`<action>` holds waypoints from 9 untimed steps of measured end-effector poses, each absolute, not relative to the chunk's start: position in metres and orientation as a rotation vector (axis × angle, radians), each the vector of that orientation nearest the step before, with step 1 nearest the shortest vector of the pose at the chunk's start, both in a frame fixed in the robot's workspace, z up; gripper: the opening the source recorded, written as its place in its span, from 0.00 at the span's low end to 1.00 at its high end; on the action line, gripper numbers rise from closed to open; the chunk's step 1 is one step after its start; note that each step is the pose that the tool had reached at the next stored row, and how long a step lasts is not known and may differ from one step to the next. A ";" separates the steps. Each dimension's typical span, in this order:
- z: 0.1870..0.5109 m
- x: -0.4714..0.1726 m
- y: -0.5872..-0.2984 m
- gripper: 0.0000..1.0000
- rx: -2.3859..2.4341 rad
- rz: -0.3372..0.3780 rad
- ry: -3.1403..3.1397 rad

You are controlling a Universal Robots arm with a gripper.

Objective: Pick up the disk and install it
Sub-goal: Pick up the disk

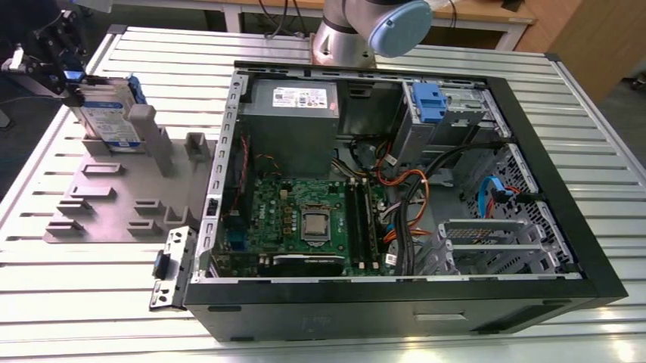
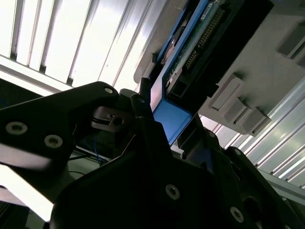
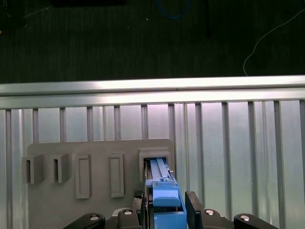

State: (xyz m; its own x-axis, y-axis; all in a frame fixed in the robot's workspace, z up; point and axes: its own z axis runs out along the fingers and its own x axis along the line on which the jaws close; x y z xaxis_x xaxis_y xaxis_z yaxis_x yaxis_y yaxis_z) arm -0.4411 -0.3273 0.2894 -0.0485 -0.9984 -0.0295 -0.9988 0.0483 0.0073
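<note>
One open case [image 1: 404, 311] sits in the middle of the exterior view. One grey holder [image 1: 111, 206] lies at the left. One disk [image 1: 106, 115] stands in the holder's upper-left slot, and the gripper [image 1: 72, 89] clamps its blue top tab. One other blue carrier [image 1: 429, 102] sits at the upper right inside the case.

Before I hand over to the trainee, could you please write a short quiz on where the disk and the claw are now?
1. True or false: the disk already sits inside the computer case.
2. The disk stands in: A) the grey holder; B) a drive bay; C) the bare table.
3. Fill in: the claw grips the disk's ____ carrier end.
Key: 1 false, it is outside the computer case; 2 A; 3 blue.
</note>
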 end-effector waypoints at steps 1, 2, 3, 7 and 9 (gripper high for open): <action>0.289 -0.441 -0.327 0.47 -2.155 0.040 2.263; 0.289 -0.441 -0.327 0.47 -2.153 0.040 2.265; 0.289 -0.441 -0.327 0.47 -2.148 0.041 2.271; 0.289 -0.441 -0.327 0.47 -2.111 0.043 2.307; 0.289 -0.441 -0.327 0.47 -2.111 0.044 2.307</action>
